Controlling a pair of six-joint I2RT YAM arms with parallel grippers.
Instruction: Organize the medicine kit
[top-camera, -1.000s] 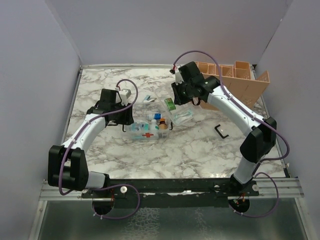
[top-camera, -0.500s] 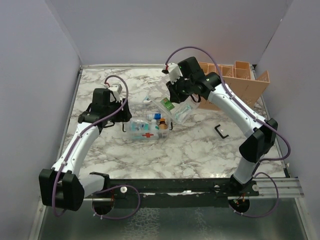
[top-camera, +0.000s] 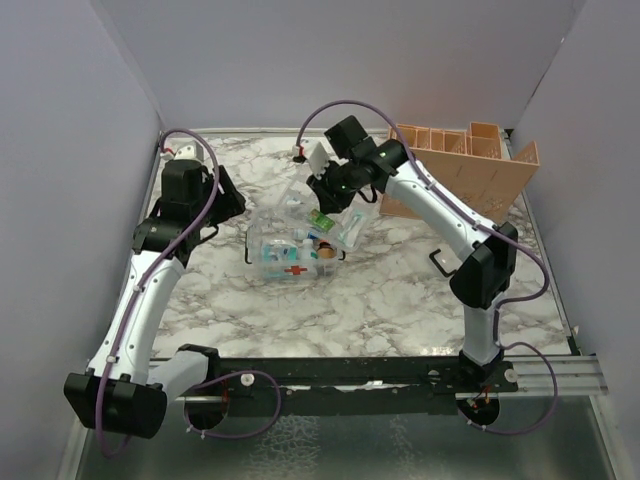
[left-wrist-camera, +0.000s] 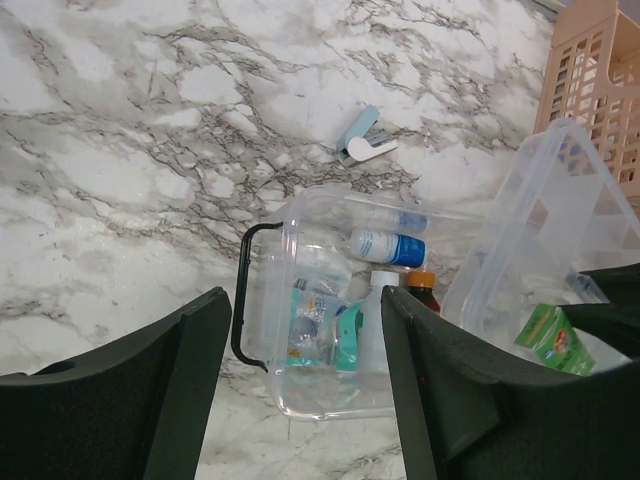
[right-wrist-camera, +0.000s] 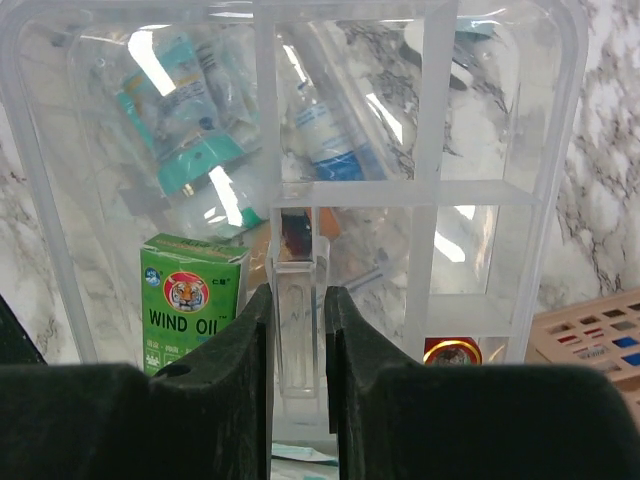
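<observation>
The counter is white stone with grey lines running all over it. A peach plastic rack stands at the back right corner, close to the wall. It has many small boxes along its top and little holes in its side. 1 small black bent piece lies flat on the counter, in front of the rack and apart from it. Plain grey walls stand on 3 sides. A metal rail runs along the near edge.
</observation>
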